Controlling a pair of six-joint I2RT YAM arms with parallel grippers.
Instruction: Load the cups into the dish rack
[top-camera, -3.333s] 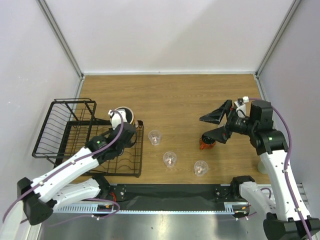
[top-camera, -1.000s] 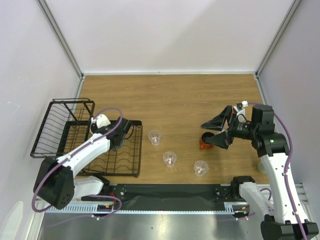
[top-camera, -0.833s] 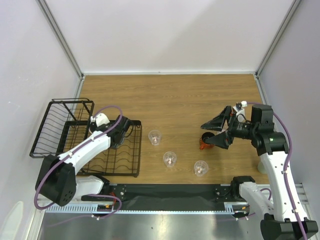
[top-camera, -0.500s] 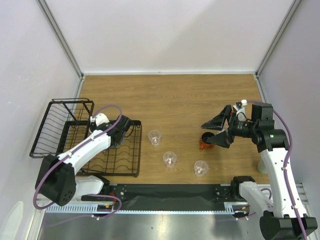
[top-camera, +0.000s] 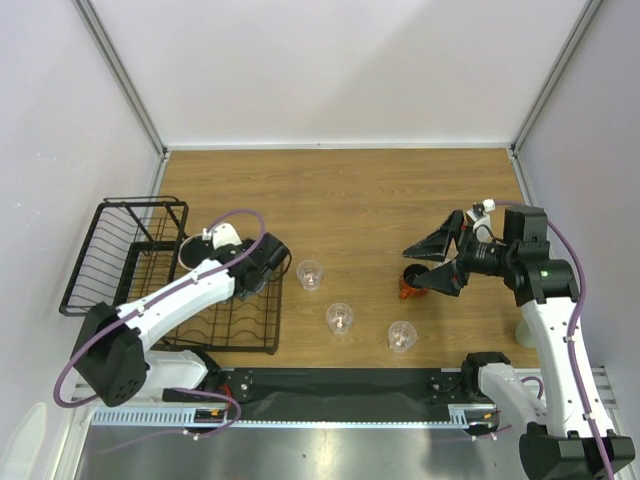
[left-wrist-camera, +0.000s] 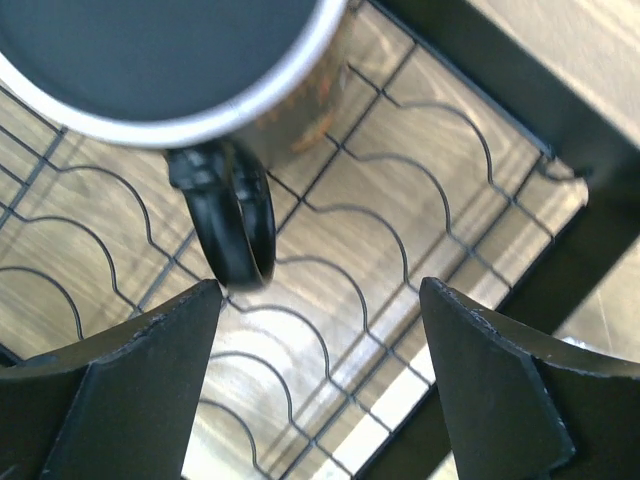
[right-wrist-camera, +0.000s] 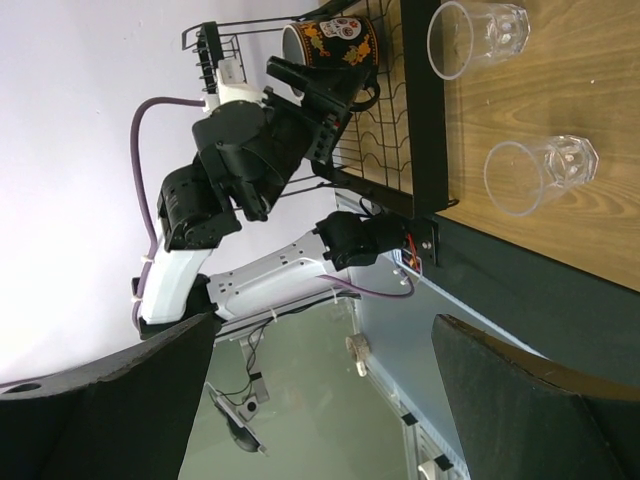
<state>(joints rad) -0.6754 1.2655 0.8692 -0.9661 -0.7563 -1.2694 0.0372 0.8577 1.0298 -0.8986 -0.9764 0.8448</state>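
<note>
On the table (top-camera: 370, 200) we count three clear cups (top-camera: 311, 274) (top-camera: 340, 318) (top-camera: 402, 336), one orange cup (top-camera: 409, 288) and one pale cup (top-camera: 523, 333). The pale cup sits at the right edge, partly hidden behind the right arm (top-camera: 550, 320). We see one black wire rack (top-camera: 230, 325) on the left and one dark mug (left-wrist-camera: 150, 60). That makes six cups, and only the mug is in the rack.

Our left arm (top-camera: 170, 300) goes from the near left corner up and to the right, over the rack. The left gripper (top-camera: 268, 262) hangs above the right side of the rack. Our right arm climbs from the near right corner, bends and reaches to the left. The right gripper (top-camera: 425, 262) is spread wide with nothing in it. The orange cup is just under its near finger; we cannot tell if they touch.

From the left wrist we see the mug standing on the rack (left-wrist-camera: 400, 250) wires, its handle pointing at us. The left gripper (left-wrist-camera: 315, 385) is wide apart and holds nothing. The top view does not show the mug clearly.

From the right wrist we see skulls and flowers on the mug (right-wrist-camera: 335, 45). It also shows the rack (right-wrist-camera: 425, 120), the left arm (right-wrist-camera: 240, 150) and only two clear cups (right-wrist-camera: 475, 35) (right-wrist-camera: 540, 175). The right gripper (right-wrist-camera: 320, 400) is wide here too, and the orange cup is out of this view.
</note>
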